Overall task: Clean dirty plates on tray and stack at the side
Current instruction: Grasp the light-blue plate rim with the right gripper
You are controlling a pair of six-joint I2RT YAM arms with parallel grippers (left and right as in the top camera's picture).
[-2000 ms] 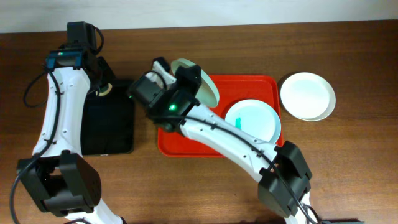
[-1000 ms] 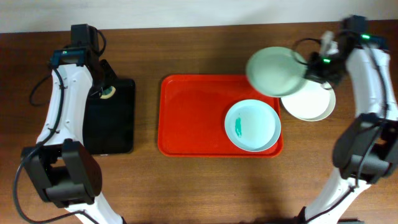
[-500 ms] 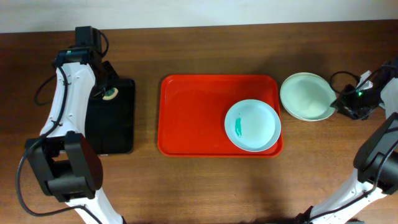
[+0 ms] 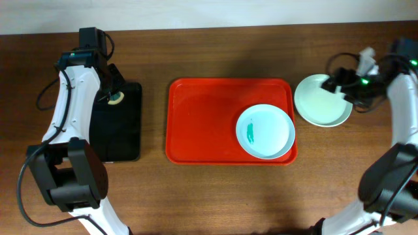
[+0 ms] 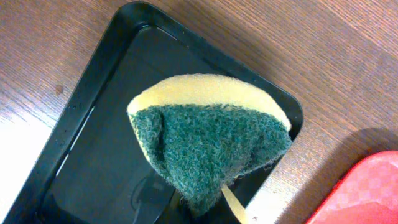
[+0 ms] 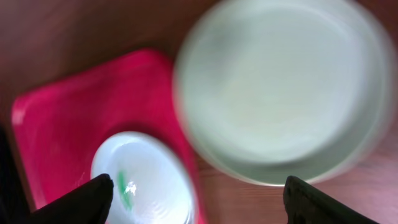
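Inspection from the overhead camera showed the red tray (image 4: 199,124) at the centre of the table (image 4: 209,196), with the light blue plate (image 4: 265,131) seated inside its right-hand end. That plate carried a teal-green smear (image 4: 251,133) left of its centre. The pale mint green plate (image 4: 320,103) lay on the table just beside the tray's right rim, outside it, and its surface appeared free of marks. The right gripper (image 4: 341,83) was positioned over the upper right edge of that plate. The left gripper (image 4: 110,95) was positioned over the far end of the black tray (image 4: 117,134), well apart from the red tray, with a sponge (image 4: 115,98) at its tip. In the left wrist view, the sponge (image 5: 211,143) filled the centre: yellow foam backing, dark green scouring face, pinched into a fold at its lower end, so the jaws were clenched on it above the black tray (image 5: 81,168). One corner of the red tray (image 5: 364,193) showed at lower right. The right wrist view was blurred. The right gripper (image 6: 205,202) had its fingertips (image 6: 87,199) spread wide, released, with nothing between them. Below it lay the mint green plate (image 6: 280,93), unmarked, beside the red tray (image 6: 68,106) holding the smeared blue plate (image 6: 146,180).
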